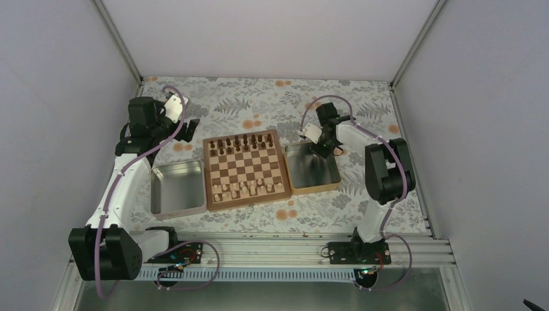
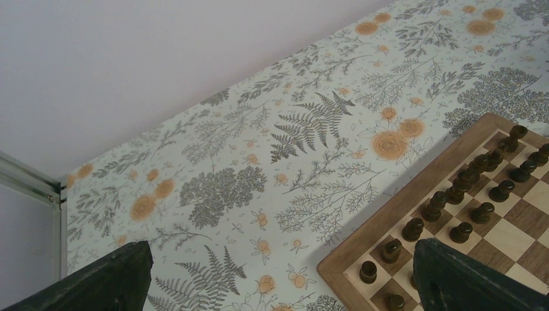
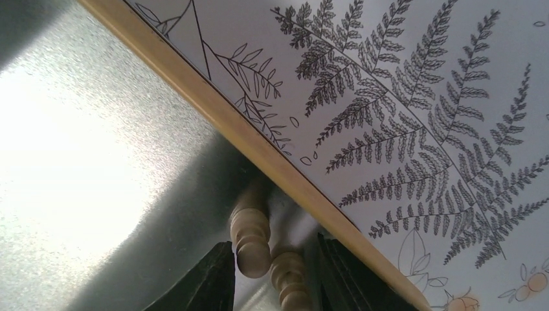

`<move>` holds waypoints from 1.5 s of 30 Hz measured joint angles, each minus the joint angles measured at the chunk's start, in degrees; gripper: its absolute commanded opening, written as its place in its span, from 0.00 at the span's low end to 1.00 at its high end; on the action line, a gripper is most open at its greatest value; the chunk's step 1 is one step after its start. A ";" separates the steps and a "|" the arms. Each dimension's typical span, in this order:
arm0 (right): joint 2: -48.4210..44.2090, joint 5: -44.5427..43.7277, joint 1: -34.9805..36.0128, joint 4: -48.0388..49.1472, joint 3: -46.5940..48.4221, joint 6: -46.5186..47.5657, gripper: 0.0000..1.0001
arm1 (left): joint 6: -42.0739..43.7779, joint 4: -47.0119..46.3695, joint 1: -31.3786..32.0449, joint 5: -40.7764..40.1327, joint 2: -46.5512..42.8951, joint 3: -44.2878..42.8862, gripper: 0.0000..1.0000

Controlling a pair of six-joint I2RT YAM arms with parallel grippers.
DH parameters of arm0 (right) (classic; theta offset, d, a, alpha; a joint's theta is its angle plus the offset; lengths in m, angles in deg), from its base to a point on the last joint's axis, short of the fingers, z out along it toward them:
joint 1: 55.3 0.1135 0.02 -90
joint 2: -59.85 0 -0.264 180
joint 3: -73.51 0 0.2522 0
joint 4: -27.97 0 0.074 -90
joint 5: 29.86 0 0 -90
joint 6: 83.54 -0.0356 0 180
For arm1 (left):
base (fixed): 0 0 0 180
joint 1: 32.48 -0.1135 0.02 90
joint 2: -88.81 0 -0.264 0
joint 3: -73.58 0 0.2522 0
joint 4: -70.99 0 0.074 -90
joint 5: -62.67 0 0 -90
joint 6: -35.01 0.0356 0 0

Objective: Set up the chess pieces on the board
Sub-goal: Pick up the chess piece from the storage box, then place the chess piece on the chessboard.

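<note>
From above: the board sits mid-table, pale chess pieces on its near rows.

Left wrist: left claw spread wide, off the board's far-left corner.

Right wrist: right claw half-spread, astride two chess pieces lying in the wooden-rimmed tray.

Left arm stretched toward the far left, left gripper wide open, right arm folded at the elbow, right gripper pointing down, jaws partly apart
</note>
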 measured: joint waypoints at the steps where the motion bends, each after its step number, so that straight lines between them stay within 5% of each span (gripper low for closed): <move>1: 0.26 0.00 -0.11 0.02 0.00 0.04 0.33 | 0.00 0.00 0.00 0.00 0.00 0.00 1.00; 11: 1.64 1.81 -0.46 0.17 0.00 1.16 0.10 | -0.02 0.00 0.00 0.00 0.00 0.00 1.00; 24: -3.50 5.27 0.79 -6.60 5.99 1.01 0.09 | 0.00 0.00 0.00 0.13 0.00 0.00 1.00; 36: -5.01 7.96 21.42 -11.19 11.98 -2.19 0.10 | -0.02 0.02 0.00 0.15 0.00 0.00 1.00; 45: 0.66 8.37 27.28 -12.33 12.00 -3.23 0.10 | -0.02 0.02 0.00 0.15 0.00 0.00 1.00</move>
